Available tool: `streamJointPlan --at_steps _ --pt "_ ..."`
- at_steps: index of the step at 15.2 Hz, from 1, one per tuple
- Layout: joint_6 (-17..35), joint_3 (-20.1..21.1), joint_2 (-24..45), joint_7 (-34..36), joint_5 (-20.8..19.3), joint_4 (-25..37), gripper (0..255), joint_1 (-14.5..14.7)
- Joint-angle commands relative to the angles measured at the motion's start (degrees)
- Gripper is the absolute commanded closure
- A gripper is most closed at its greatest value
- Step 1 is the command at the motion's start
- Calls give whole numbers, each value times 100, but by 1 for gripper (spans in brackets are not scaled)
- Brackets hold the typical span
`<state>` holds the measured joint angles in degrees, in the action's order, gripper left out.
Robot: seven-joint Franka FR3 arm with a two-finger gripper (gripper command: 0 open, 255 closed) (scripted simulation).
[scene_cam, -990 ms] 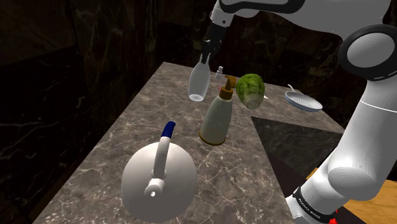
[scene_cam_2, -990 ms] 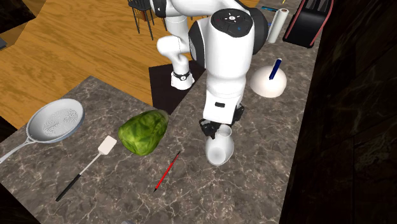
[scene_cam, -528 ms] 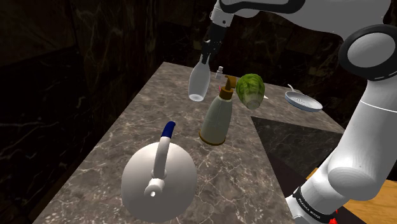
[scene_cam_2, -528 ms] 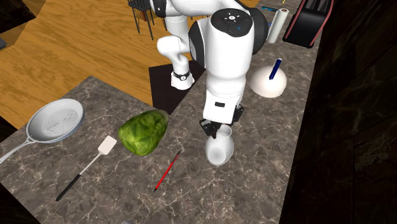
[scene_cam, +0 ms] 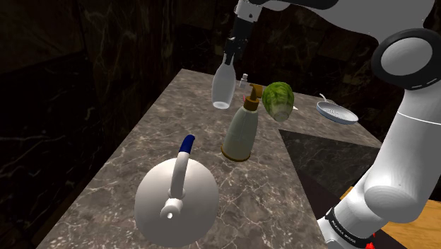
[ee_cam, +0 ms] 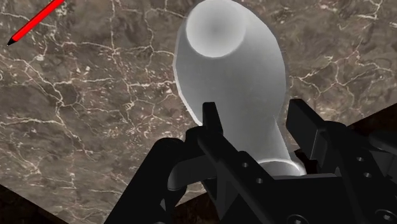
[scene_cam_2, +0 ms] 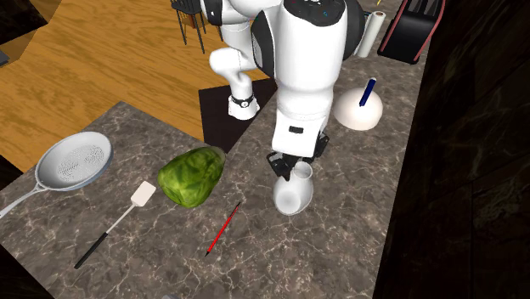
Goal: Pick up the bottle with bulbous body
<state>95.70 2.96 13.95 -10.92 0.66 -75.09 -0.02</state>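
The white bottle with a bulbous body [scene_cam: 222, 88] hangs a little above the marble counter [scene_cam: 162, 127], neck up and slightly tilted. My black gripper [scene_cam: 232, 56] is shut on its narrow neck from above. In the second exterior view the bottle [scene_cam_2: 291, 194] sits just below the gripper [scene_cam_2: 287, 166], beside the arm's white forearm. In the wrist view the fingers [ee_cam: 213, 124] clasp the neck on both sides, and the rounded body [ee_cam: 226, 70] widens away from the gripper [ee_cam: 257, 137] with the counter beyond it.
A tan bottle with a brown neck [scene_cam: 240, 131] and a green lettuce head [scene_cam: 278, 99] stand close by. A white kettle with a blue handle [scene_cam: 175, 198] sits nearer the stand. A strainer [scene_cam_2: 75, 161], a spatula [scene_cam_2: 119, 222] and a red pen [scene_cam_2: 223, 229] lie on the counter.
The gripper tightened on the bottle's neck, then rose a little, carrying the bottle upward and more upright. Nothing else on the counter moved.
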Motion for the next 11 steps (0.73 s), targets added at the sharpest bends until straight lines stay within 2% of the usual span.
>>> streamJointPlan --at_steps 1,9,11 --pt "-169 -1 46 -2 -2 216 255 -2" --pt "-988 2 418 21 -23 1407 255 18" --pt "-1006 2 428 21 -23 1434 255 19"
